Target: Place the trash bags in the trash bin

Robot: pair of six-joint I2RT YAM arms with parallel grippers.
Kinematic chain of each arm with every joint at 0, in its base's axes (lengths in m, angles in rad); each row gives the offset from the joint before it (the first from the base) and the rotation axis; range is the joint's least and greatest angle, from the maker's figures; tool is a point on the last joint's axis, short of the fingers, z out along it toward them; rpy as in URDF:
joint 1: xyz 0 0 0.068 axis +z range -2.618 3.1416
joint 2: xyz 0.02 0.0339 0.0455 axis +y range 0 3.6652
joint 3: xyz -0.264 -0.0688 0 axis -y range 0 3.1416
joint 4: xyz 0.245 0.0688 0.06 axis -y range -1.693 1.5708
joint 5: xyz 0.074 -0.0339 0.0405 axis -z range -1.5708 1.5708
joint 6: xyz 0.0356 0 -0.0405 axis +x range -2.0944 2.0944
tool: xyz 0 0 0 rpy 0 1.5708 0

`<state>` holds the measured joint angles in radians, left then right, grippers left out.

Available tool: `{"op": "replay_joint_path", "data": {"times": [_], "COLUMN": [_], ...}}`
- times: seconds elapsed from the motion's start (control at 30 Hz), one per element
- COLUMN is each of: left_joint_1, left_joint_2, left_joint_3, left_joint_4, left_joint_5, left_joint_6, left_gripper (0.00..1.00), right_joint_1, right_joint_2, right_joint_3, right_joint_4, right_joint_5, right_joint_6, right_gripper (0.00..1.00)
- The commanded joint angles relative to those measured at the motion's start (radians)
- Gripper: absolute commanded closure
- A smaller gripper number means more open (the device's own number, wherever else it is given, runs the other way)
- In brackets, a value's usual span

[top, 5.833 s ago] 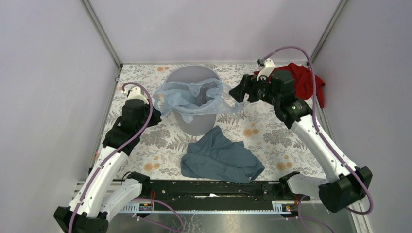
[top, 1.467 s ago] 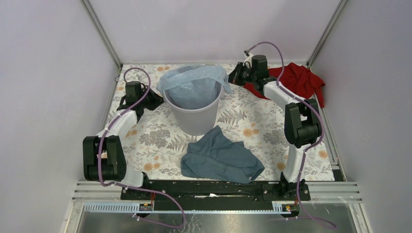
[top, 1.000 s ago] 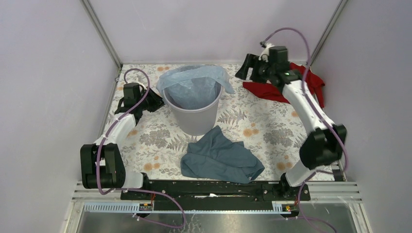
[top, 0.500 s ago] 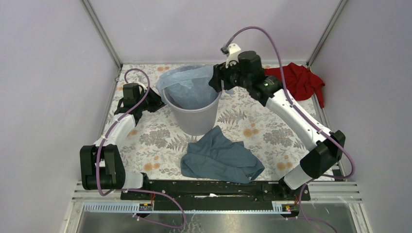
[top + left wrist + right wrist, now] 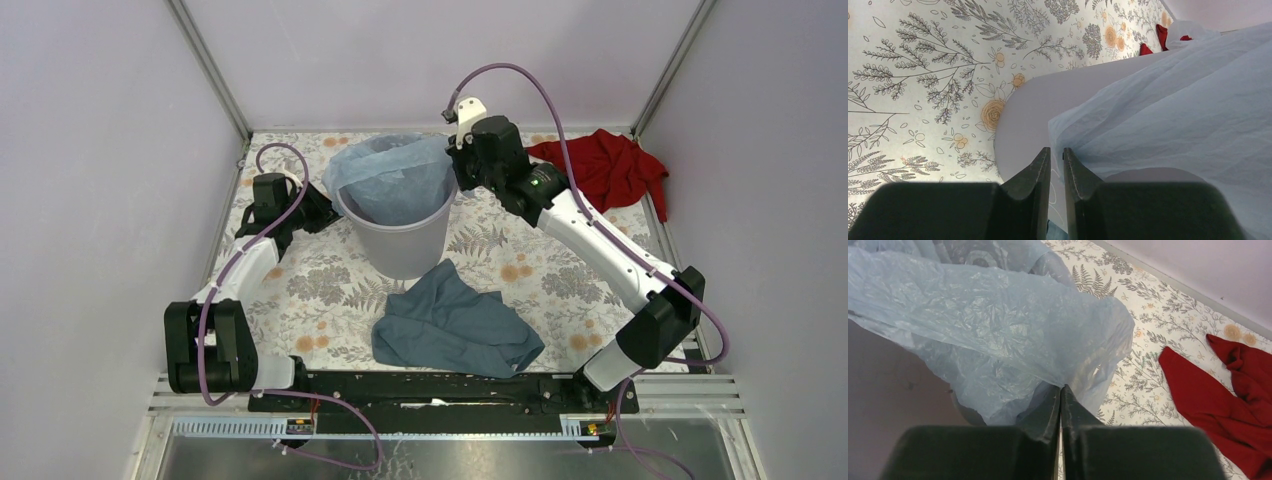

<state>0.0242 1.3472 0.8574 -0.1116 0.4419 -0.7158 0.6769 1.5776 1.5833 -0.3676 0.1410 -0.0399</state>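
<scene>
The trash bin (image 5: 400,245), round and light grey, stands at the middle back of the table. The pale-blue translucent trash bag (image 5: 392,182) is draped over its mouth and sags inside. My right gripper (image 5: 458,178) is at the bin's right rim. In the right wrist view the gripper (image 5: 1060,387) is shut, pinching the lower edge of the bag (image 5: 998,325). My left gripper (image 5: 322,210) sits at the left rim. In the left wrist view the gripper (image 5: 1055,150) has its jaws a narrow slit apart, with the bag's (image 5: 1173,110) edge at its tips beside the bin wall (image 5: 1033,115).
A slate-blue cloth (image 5: 455,325) lies crumpled in front of the bin, near the arm bases. A red cloth (image 5: 605,165) lies at the back right corner, also in the right wrist view (image 5: 1218,385). Walls close the table in on three sides.
My right arm moved slightly leftward to the bin's right rim, and its jaws closed on the bag's edge. The left arm shifted and came lower.
</scene>
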Motion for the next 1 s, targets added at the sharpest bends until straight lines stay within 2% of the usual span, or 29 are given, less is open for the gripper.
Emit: {"op": "replay_joint_path", "data": {"times": [0.0,0.13,0.47,0.6,0.8,0.87,0.97], "left_joint_1": [0.0,0.0,0.0,0.0,0.002,0.002,0.002], "left_joint_2": [-0.04,-0.028,-0.024,-0.018,-0.012,-0.035,-0.089], "left_joint_3": [0.003,0.013,-0.004,0.003,0.035,0.045,0.056], "left_joint_4": [0.028,0.016,0.029,0.023,-0.017,-0.048,-0.107], "left_joint_5": [0.01,0.011,0.01,0.003,-0.011,-0.037,-0.1], "left_joint_6": [0.008,0.017,0.028,0.038,0.055,0.073,0.104], "left_gripper": [0.81,0.81,0.8,0.8,0.79,0.71,0.52], "right_joint_1": [0.004,0.007,0.006,0.006,0.006,0.006,0.006], "right_joint_2": [0.014,-0.022,-0.292,-0.373,-0.408,-0.414,-0.402], "right_joint_3": [0.037,0.038,-0.257,-0.384,-0.51,-0.548,-0.578], "right_joint_4": [0.039,-0.002,0.01,0.073,0.172,0.219,0.26], "right_joint_5": [0.063,0.006,-0.275,-0.333,-0.363,-0.364,-0.368], "right_joint_6": [-0.024,0.016,0.178,0.21,0.234,0.236,0.23], "right_gripper": [1.0,1.0,1.0,1.0,1.0,1.0,1.0]}}
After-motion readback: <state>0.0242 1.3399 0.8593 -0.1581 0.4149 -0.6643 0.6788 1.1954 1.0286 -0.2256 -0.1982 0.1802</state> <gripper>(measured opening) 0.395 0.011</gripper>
